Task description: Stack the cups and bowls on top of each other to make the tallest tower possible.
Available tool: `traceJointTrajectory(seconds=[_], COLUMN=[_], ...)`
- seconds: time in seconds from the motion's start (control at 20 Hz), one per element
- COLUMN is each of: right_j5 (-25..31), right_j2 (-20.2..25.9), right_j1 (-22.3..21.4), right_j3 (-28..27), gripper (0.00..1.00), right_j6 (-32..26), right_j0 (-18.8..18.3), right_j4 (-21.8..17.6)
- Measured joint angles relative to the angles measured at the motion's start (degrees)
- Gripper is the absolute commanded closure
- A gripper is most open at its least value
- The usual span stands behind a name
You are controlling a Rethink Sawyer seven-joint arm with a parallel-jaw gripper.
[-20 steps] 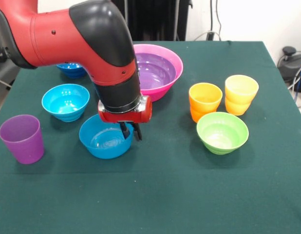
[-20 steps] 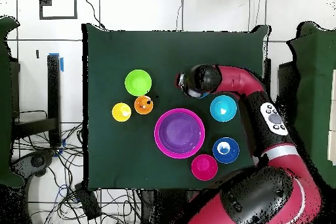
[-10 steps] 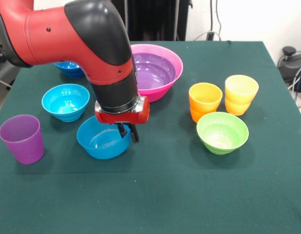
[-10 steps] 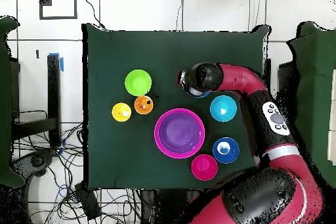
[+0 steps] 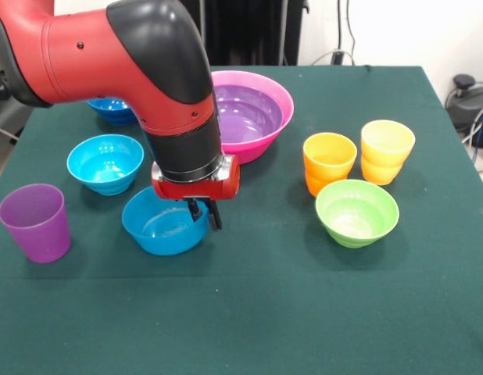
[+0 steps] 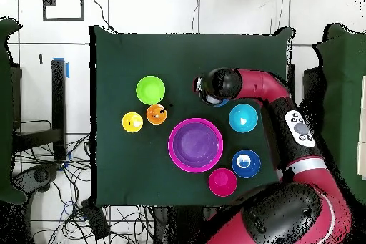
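The arm has its gripper [image 5: 204, 212] down at the right-hand rim of the mid blue bowl [image 5: 163, 225], seen from the front. The jaws look drawn close together with the rim between them, one inside the bowl and one outside, though the wrist hides enough that I would not swear the wall is actually pinched. The bowl sits toward the near left of the green bench [image 5: 249, 312], with the cyan bowl [image 5: 105, 161] just behind it and the purple cup [image 5: 35, 221] off to its left.

These are thin moulded plastic pieces, and I would judge them very light, fairly stiff and glossy enough to be slippery. A bowl like this offers nothing to hold but its lip, so a pinch across the wall is the sensible grip. Taken at one side it will probably hang tilted and may swing.

The tower so far is only the large purple bowl [image 5: 245, 113] nested in the hot-pink bowl [image 5: 279, 125], just behind the gripper. The lime green bowl [image 5: 356, 211], orange cup [image 5: 329, 160] and yellow cup [image 5: 387, 150] stand together on the right. From overhead, the dark blue bowl [image 6: 246, 163] and the small red-pink bowl [image 6: 222, 182] sit near the robot's base.
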Motion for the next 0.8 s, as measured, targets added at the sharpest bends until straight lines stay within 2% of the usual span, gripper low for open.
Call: traceJointTrajectory(seconds=[0.4,0.8], right_j5=[0.0,0.0], right_j2=[0.0,0.0], right_j1=[-1.4,-5.5], right_j3=[0.2,0.9], gripper=[1.00,1.00], right_j6=[0.0,0.0], right_j0=[0.2,1.4], right_j4=[-0.3,-0.2])
